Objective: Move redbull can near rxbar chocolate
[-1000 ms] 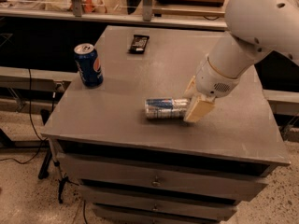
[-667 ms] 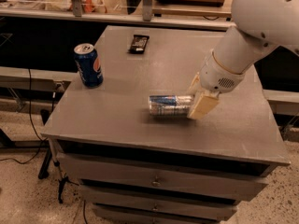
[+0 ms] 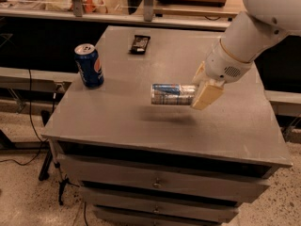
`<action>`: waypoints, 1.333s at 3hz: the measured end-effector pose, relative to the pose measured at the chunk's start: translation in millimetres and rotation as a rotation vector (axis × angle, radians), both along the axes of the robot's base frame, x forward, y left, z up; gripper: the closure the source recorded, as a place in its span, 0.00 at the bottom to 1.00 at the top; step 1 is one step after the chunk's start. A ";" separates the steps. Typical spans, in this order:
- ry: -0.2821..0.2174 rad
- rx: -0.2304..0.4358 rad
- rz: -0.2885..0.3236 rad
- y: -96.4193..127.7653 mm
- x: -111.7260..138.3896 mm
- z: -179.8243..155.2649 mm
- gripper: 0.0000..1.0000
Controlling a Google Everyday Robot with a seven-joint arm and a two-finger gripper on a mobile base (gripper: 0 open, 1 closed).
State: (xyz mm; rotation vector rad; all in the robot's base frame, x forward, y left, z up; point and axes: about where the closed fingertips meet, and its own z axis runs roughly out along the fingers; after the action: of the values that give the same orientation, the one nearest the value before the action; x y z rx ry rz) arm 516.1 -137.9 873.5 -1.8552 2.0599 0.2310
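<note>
Redbull can (image 3: 170, 94): slim silver-and-blue metal can, lying on its side in the air just above the grey tabletop (image 3: 141, 126), near the table's middle, with its shadow beneath it.
Gripper (image 3: 201, 87): cream two-finger claw on the white arm, closed round the can's right end; the left end sticks out free.
Rxbar chocolate (image 3: 139, 43): small flat dark-wrapped bar near the table's far edge, well apart from the can.
Pepsi can (image 3: 89, 66): wider dark-blue can, upright at the left, apart from both.
Handling: probably light, with a thin smooth wall; stiff enough for a firm pinch, yet slippery and apt to dent. Being round, it would likely roll if set down on its side.
Hold: an end grip lets the long body lever on the pads, so it could swing or slip; a pinch across mid-body seems steadier.
</note>
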 end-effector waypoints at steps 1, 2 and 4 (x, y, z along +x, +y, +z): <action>-0.030 -0.036 -0.021 0.9 33.9 3.9 1.00; -0.052 -0.078 -0.042 2.1 84.7 6.5 1.00; -0.150 -0.071 -0.080 5.3 180.6 29.9 1.00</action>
State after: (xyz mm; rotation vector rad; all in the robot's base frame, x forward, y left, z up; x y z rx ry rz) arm 696.8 -132.5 903.4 -1.7674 2.0574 -0.0022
